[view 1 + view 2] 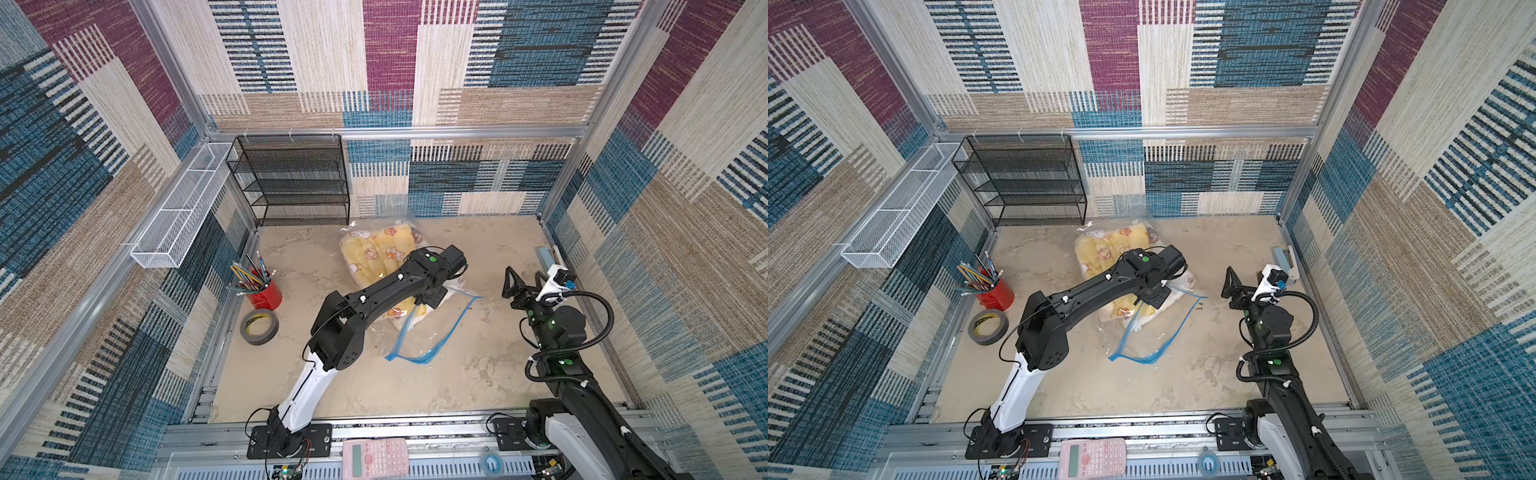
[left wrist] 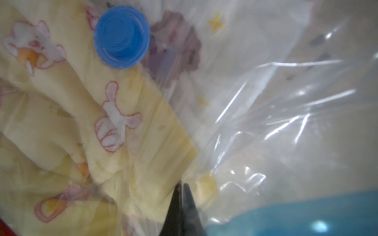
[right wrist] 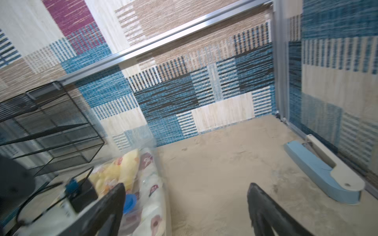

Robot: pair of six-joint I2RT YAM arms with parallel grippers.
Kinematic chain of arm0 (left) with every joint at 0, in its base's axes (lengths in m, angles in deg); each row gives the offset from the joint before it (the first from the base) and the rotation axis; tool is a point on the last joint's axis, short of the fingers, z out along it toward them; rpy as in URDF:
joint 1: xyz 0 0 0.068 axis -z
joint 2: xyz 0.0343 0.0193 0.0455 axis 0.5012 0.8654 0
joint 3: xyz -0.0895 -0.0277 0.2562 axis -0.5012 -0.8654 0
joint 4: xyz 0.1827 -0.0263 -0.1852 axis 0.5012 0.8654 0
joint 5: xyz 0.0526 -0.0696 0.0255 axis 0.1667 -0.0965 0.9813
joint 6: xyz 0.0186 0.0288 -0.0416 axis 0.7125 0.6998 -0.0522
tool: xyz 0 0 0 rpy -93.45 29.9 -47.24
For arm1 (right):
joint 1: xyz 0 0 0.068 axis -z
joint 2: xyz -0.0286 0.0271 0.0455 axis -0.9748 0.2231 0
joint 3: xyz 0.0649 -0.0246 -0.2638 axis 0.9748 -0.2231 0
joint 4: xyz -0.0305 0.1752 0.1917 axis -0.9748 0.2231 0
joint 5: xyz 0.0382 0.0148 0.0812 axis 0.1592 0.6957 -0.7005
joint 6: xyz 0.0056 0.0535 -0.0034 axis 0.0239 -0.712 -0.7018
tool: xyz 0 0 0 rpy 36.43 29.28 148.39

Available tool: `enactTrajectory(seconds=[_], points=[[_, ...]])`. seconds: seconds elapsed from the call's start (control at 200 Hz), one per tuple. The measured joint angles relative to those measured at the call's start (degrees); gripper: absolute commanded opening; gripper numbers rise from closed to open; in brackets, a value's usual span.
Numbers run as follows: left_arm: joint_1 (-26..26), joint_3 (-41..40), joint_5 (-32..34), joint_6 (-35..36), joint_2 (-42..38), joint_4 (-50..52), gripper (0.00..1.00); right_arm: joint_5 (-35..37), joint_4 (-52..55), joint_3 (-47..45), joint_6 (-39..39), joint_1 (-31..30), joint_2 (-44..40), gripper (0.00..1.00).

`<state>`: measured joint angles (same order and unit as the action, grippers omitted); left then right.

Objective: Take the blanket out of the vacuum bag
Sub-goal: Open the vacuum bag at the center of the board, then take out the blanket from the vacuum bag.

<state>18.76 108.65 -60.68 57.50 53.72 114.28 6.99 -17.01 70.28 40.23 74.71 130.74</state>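
The blanket, yellow with cartoon prints, lies inside the clear vacuum bag mid-table. The bag's blue zip strip points toward the front. In the left wrist view the round blue valve cap sits over the blanket. My left gripper is shut, pinching the bag's film, whose creases fan out from the tips. In both top views its wrist hides the jaws. My right gripper hangs open to the right of the bag with nothing between its fingers. From there, the blanket and the cap show beside one finger.
A red cup of pencils and a tape roll sit at the left. A black mesh shelf stands at the back and a white wire basket hangs on the left wall. A blue-and-white tool lies by the right wall. A pink calculator rests on the front rail.
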Motion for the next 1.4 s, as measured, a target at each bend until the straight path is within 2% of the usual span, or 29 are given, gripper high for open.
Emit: enactTrajectory(seconds=[0.145, 0.306, 0.391, 0.466, 0.521, 0.761, 0.907, 1.087, 1.397], points=[[-5.2, 2.6, -6.4, -5.7, 0.2, 1.4, 0.00, -11.6, 3.8, 3.0, -2.1, 0.0, 2.9, 0.78], [-5.5, 0.9, -8.5, -12.1, -1.5, 2.5, 0.00, -24.0, 7.1, 5.7, -4.7, -2.3, 8.5, 0.72], [-5.6, -0.3, -8.8, -16.6, -3.0, 2.8, 0.00, -27.6, 8.7, 6.8, -5.1, -5.8, 10.0, 0.70], [-5.8, -1.0, -9.0, -20.4, -3.7, 2.8, 0.00, -29.8, 9.1, 7.0, -5.8, -8.6, 10.6, 0.63], [-5.7, -1.6, -9.0, -22.8, -3.9, 2.8, 0.00, -30.8, 8.7, 6.6, -7.1, -10.5, 11.0, 0.61], [-5.4, -2.5, -7.9, -29.0, -4.3, 2.8, 0.00, -31.5, 8.7, 5.8, -11.3, -22.3, 14.7, 0.54], [-4.8, -2.4, -7.7, -29.6, -4.3, 2.8, 0.00, -29.2, 6.1, 5.1, -12.9, -26.5, 15.6, 0.48], [-3.6, -1.6, -7.4, -28.7, -5.3, 3.2, 0.00, -26.2, 2.6, 6.1, -15.4, -31.9, 22.8, 0.41], [-0.7, -2.3, -4.5, -25.9, -11.7, 3.1, 0.00, -13.7, -1.1, 8.0, -20.3, -34.4, 33.6, 0.36]])
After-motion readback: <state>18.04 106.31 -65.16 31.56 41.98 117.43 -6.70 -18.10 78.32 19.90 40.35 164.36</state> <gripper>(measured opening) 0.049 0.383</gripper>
